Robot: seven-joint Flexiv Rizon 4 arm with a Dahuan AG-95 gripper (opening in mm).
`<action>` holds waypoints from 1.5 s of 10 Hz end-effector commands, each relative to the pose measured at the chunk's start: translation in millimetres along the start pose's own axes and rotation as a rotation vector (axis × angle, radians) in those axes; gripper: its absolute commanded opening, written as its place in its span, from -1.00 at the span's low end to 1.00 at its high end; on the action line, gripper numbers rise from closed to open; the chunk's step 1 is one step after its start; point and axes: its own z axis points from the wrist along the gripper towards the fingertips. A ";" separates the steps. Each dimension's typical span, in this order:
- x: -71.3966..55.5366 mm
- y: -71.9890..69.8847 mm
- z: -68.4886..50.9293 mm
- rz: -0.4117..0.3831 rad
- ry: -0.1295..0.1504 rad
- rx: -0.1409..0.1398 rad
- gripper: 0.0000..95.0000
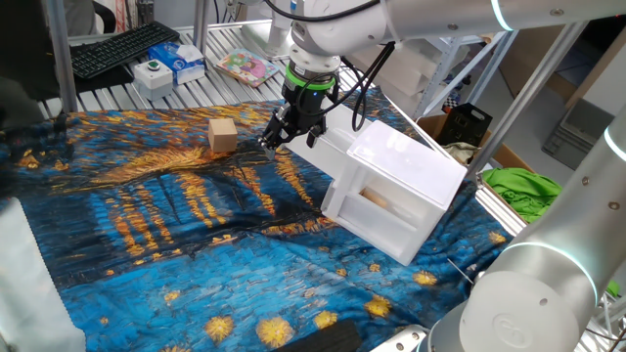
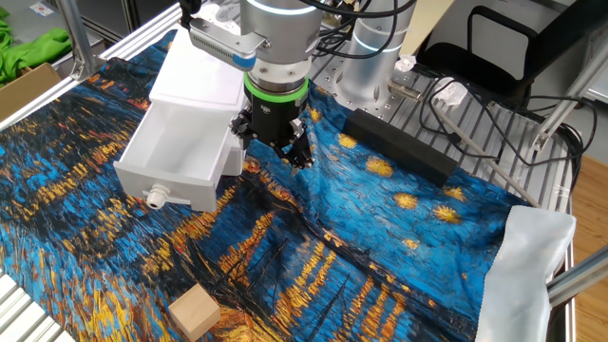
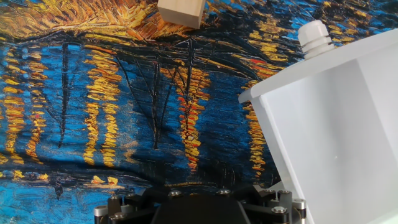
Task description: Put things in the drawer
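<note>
Gripper point(image 2: 274, 152) hangs just beside pulled-out drawer point(image 2: 160, 152), jaws spread wide, nothing held. Wooden block point(image 1: 223, 135) on painted cloth point(image 1: 176, 244), well apart from drawer, outside it. Other fixed view looks into drawer: inside bare white. One fixed view alone shows cabinet's open side, wooden piece inside. Hand view: drawer knob point(image 3: 316, 36), block point(image 3: 181, 11) at top edge; fingertips out of frame.

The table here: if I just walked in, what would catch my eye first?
Probably the swirly blue-and-gold painted cloth covering the table. On it sits a white cabinet with its upper drawer pulled out and empty, the robot's open gripper hanging beside it. A small wooden block lies apart on the cloth.
</note>
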 end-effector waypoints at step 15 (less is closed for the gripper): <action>0.9 0.2 0.7 0.104 -0.025 -0.057 -0.60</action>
